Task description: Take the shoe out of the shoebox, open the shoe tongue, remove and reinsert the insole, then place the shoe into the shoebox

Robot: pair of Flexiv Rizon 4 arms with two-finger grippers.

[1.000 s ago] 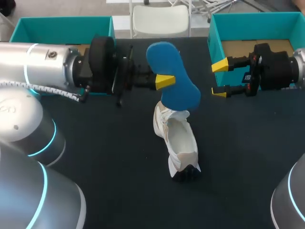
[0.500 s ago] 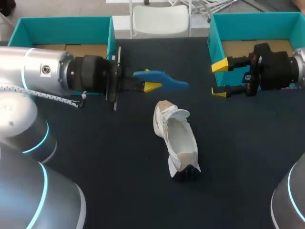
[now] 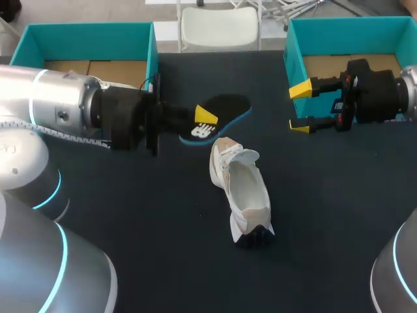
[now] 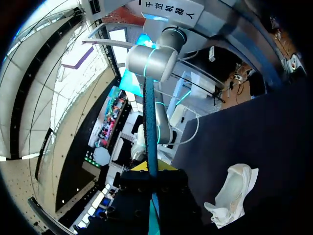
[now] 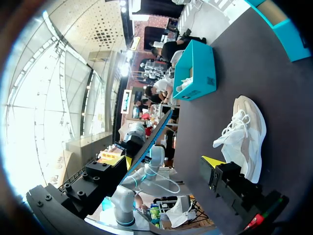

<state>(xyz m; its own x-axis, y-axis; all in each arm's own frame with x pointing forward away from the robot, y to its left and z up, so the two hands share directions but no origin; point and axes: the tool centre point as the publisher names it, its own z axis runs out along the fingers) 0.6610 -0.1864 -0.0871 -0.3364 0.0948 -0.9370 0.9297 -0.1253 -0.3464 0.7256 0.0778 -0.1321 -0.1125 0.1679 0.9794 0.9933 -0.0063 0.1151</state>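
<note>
Dark tabletop (image 3: pixel 130 215) lies between two teal shoeboxes, one at the far left (image 3: pixel 85 31) and one at the far right (image 3: pixel 352 26).

The left gripper (image 3: pixel 204 121) is clamped on the insole (image 3: pixel 229 104) and holds it in the air over the table. The insole's dark face is up, with a blue rim showing. The white shoe (image 3: pixel 246 192) lies just beside and below it, upright on its sole, opening upward, outside either box. The right gripper (image 3: pixel 300 107) hangs beside the right shoebox with its yellow tips spread and nothing between them.

I judge the insole step to be in hand: it is out of the shoe and not yet back in. The next move calls for passing the insole to the right gripper. The freed left arm might then steady the shoe or hold the tongue back.

The left wrist view shows the insole (image 4: pixel 150 122) edge-on, a thin blue strip rising from the fingers, so the pinch on both faces is plain. The shoe (image 4: pixel 234 192) lies off to one side of it. The right wrist view shows the shoe's laced side (image 5: pixel 244 134), which the head view shows only in part. The head view and the right wrist view each show both yellow tips of the right gripper.
</note>
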